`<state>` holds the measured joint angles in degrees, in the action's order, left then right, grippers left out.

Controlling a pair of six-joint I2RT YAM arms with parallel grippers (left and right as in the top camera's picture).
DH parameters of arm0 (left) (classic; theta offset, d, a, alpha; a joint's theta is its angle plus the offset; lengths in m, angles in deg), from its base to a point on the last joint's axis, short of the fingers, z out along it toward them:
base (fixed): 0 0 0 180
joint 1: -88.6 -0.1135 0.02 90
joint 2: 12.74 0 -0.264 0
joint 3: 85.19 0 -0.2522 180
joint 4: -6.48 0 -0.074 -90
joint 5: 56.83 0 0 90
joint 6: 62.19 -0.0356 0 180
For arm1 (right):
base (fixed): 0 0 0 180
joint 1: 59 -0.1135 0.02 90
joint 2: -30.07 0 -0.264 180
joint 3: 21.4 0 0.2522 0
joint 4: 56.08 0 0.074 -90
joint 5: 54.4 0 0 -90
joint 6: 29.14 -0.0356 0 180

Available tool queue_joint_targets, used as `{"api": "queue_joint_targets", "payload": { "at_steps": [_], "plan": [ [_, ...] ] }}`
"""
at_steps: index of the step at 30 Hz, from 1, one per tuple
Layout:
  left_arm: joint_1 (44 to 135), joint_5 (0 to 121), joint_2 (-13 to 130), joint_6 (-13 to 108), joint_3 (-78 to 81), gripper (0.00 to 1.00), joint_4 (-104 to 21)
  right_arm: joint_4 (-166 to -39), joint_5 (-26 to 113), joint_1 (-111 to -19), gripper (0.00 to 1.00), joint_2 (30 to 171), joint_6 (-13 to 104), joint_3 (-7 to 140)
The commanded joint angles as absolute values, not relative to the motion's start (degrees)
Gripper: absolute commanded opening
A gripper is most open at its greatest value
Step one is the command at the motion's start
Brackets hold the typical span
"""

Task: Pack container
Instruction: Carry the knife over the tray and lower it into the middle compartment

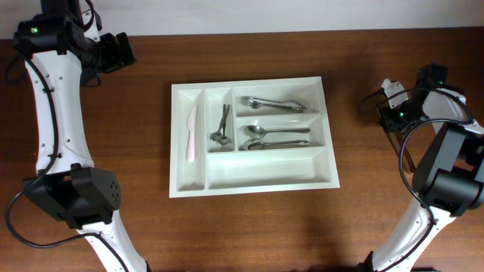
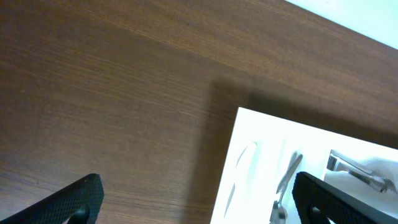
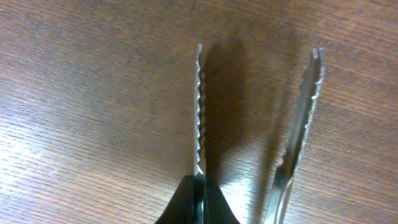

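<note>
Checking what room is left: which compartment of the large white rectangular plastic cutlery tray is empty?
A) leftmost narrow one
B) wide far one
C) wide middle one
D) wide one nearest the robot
D: the tray's near compartment shows bare white floor; metal spoons, metal forks, a small metal utensil and a pale plastic knife lie in the other four.

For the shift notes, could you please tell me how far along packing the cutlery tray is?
Partly done: forks, spoons, a white knife and a small metal utensil already lie in the tray; one wide compartment is empty. In hand: the right hand is shut on what look like serrated metal tongs, right of the tray. Left to do: presumably placing them inside. The left hand is open, holding nothing.
</note>
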<state>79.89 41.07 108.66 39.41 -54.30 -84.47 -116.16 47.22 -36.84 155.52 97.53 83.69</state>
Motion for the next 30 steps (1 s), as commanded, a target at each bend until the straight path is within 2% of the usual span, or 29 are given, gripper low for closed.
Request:
{"api": "queue_joint_targets", "payload": {
  "at_steps": [1,8,12,13,21,30],
  "plan": [
    [79.8,40.9,108.4,39.1,-55.0,0.99,-84.5,-120.7,49.4,-36.8,0.04,156.9,96.4,88.0],
    [79.8,40.9,108.4,39.1,-55.0,0.99,-84.5,-137.1,54.9,-38.7,0.04,155.3,96.4,109.5],
    [79.8,40.9,108.4,39.1,-55.0,0.99,-84.5,-145.1,55.6,-45.4,0.04,154.5,100.9,118.3],
    [79.8,40.9,108.4,39.1,-55.0,0.99,-84.5,-147.8,56.2,-49.8,0.04,154.4,103.2,119.0],
    [79.8,40.9,108.4,39.1,-55.0,0.99,-84.5,-155.6,55.9,-67.9,0.04,154.6,112.2,118.9],
    [79.8,40.9,108.4,39.1,-55.0,0.99,-84.5,-162.0,53.4,-79.5,0.04,155.5,113.1,118.6]
  ]
}}
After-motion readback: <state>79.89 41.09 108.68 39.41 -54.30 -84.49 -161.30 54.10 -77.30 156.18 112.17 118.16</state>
